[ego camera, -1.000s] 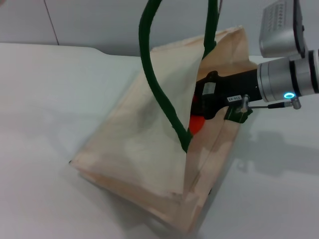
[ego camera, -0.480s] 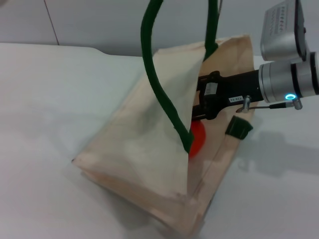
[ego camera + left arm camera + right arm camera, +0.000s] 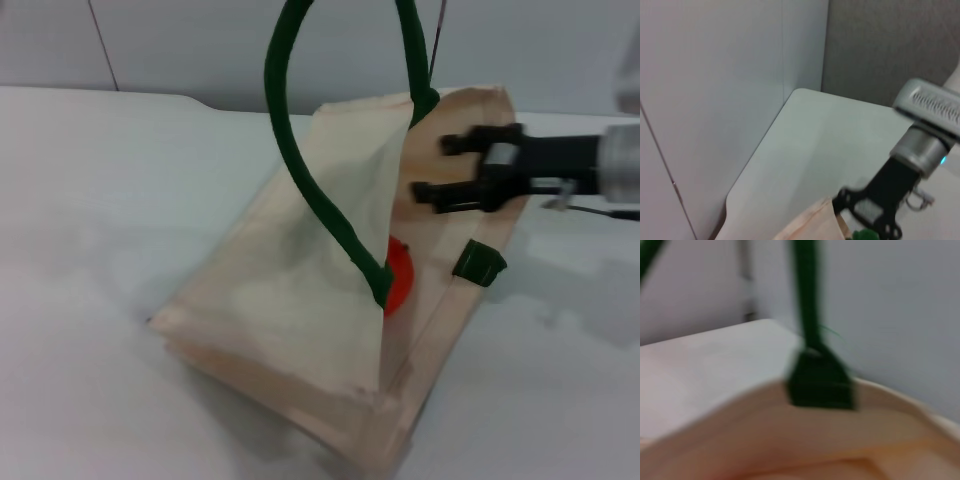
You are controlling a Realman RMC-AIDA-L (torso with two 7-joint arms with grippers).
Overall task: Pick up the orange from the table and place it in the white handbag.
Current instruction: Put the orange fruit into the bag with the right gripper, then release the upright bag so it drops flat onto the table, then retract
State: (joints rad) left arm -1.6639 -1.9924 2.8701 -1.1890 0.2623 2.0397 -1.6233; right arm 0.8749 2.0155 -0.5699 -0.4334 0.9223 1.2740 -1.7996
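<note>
The white handbag [image 3: 290, 300] stands on the table [image 3: 90, 200] with its mouth held open and its dark green handles [image 3: 300, 170] pulled up out of the head view. The orange [image 3: 398, 278] lies inside the bag, partly hidden by the front panel and a handle. My right gripper [image 3: 432, 166] is open and empty at the bag's mouth, above the orange and apart from it. It also shows in the left wrist view [image 3: 867, 222], beside the bag's top edge [image 3: 810, 225]. The right wrist view shows the bag's rim [image 3: 740, 410] and a handle patch [image 3: 820, 377]. My left gripper is not seen.
A loose green handle end [image 3: 480, 263] hangs at the bag's right edge. A grey wall [image 3: 200, 40] runs behind the table's notched far edge. Bare tabletop lies left of the bag and to its right [image 3: 560, 380].
My right gripper has let go of the orange and drawn back to the right, out of the bag. The orange has dropped lower inside the bag. The bag's handles have shifted slightly left.
</note>
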